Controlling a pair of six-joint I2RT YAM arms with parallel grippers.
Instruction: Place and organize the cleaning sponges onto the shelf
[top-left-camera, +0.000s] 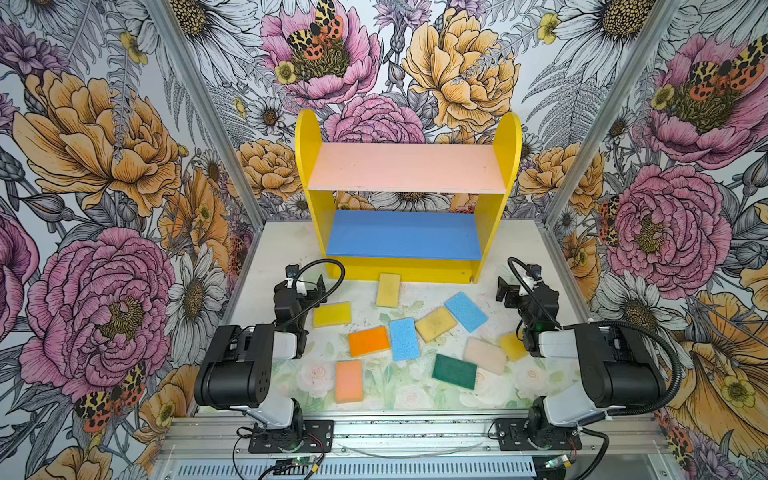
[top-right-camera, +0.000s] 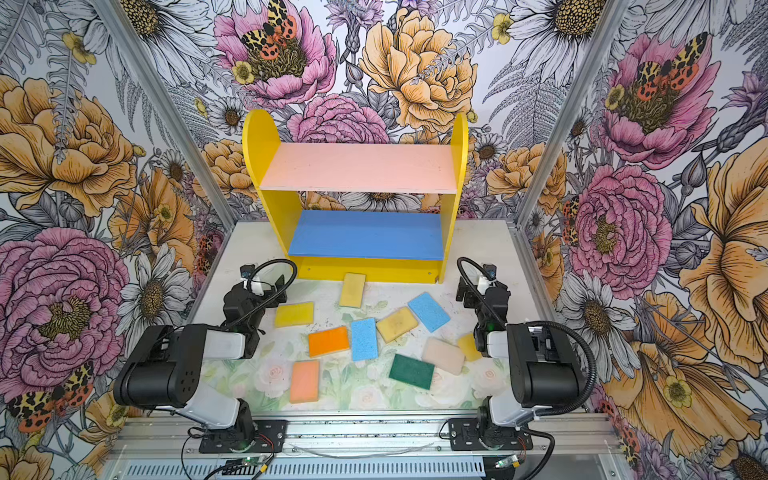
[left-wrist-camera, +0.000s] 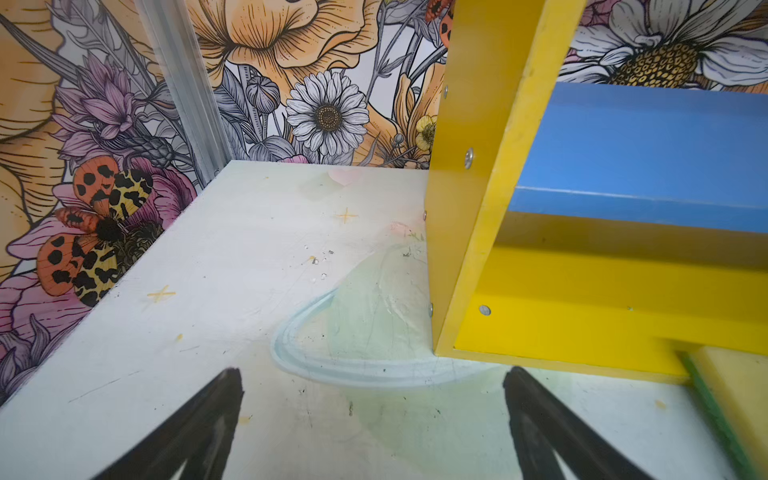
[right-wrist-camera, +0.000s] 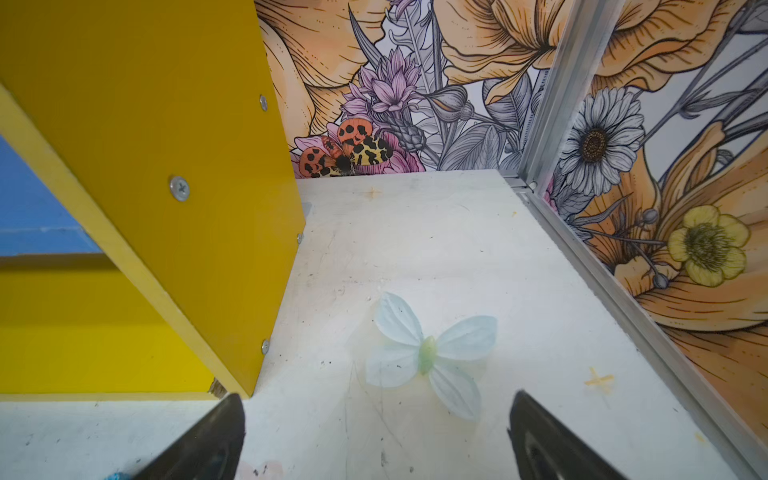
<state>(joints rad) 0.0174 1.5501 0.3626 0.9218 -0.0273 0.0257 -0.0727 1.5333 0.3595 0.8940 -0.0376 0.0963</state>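
Left gripper (top-left-camera: 306, 286) and right gripper (top-left-camera: 505, 291) both gape wide, nothing in them, flanking the shelf (top-left-camera: 407, 168) front. Sponges (top-left-camera: 368, 341) lie scattered on the table (top-left-camera: 286, 245) in front of it, between the two, a yellow sponge (top-left-camera: 331, 314) just beside the left one.

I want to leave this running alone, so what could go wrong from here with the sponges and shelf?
1. One blue sponge lies close between the orange sponge and a yellow sponge; grabbing one may drag its neighbours.
2. A second yellow sponge is half hidden under the right arm; easy to miss.
3. The pink board sits above the blue board; reaching in could hit it.
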